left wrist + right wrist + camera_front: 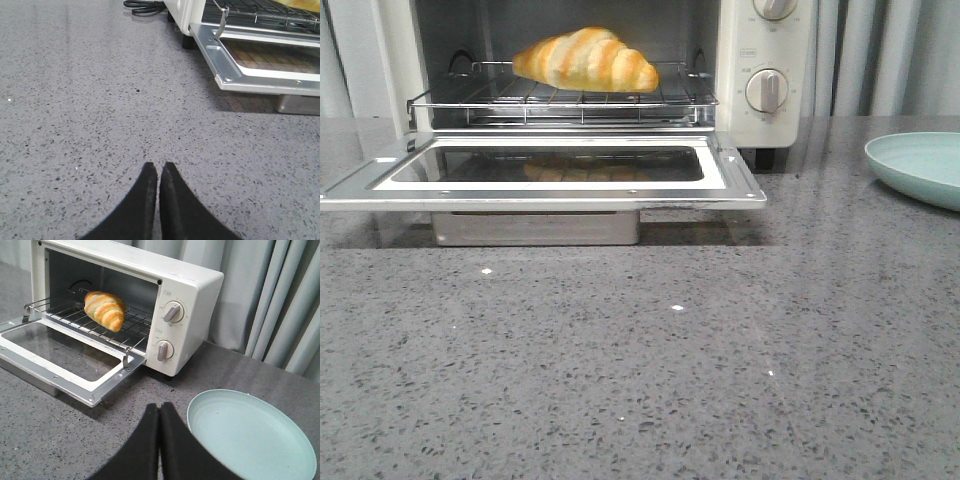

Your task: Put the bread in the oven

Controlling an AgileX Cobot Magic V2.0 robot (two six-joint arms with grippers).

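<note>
Bread (586,60) on rack inside oven (756,70), plate (920,166) to its right

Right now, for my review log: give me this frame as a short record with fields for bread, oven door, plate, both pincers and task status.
bread: croissant-shaped roll lying on the wire rack inside the toaster oven
oven door: door folded fully down, flat
plate: pale green plate, empty, on the counter to the oven's right
left pincer: left pincer shut, empty, low over bare counter
right pincer: right pincer shut, empty, beside the plate
task status: bread in; door not yet closed
</note>
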